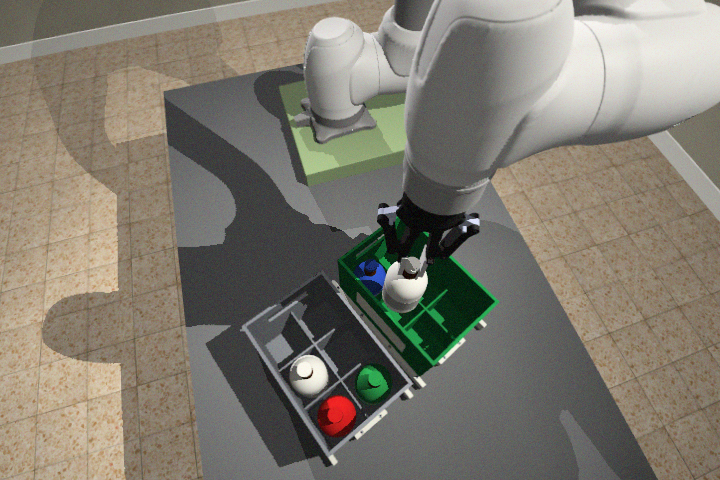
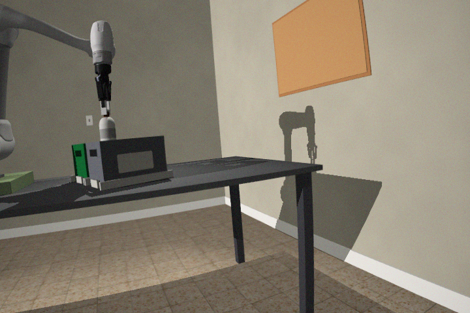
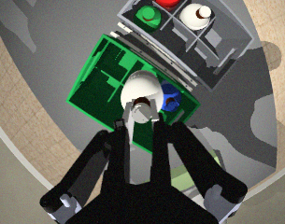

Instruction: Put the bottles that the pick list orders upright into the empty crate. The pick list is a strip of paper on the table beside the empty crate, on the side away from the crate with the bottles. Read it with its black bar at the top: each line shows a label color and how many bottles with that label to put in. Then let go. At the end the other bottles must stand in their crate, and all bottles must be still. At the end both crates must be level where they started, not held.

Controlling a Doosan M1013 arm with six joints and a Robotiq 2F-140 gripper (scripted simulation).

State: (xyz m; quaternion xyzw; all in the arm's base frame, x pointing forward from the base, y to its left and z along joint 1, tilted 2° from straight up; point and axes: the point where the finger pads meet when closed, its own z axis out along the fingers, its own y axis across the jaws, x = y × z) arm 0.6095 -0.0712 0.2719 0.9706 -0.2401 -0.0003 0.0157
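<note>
My gripper (image 1: 410,266) is shut on the neck of a white bottle (image 1: 404,287) and holds it upright above the green crate (image 1: 423,305). The bottle's lower part hangs at about the crate's rim in the exterior view (image 2: 107,128). A blue bottle (image 1: 371,275) stands in the green crate's far corner cell, right beside the held bottle. The grey crate (image 1: 327,365) holds a white bottle (image 1: 308,374), a red bottle (image 1: 336,414) and a green bottle (image 1: 373,383), all upright. In the wrist view the held bottle (image 3: 141,90) sits between my fingers. I cannot see the pick list.
The two crates stand side by side, nearly touching. The robot base stands on a light green pad (image 1: 344,135) at the table's far end. The big arm link hangs over the green crate. An orange board (image 2: 320,44) hangs on the wall.
</note>
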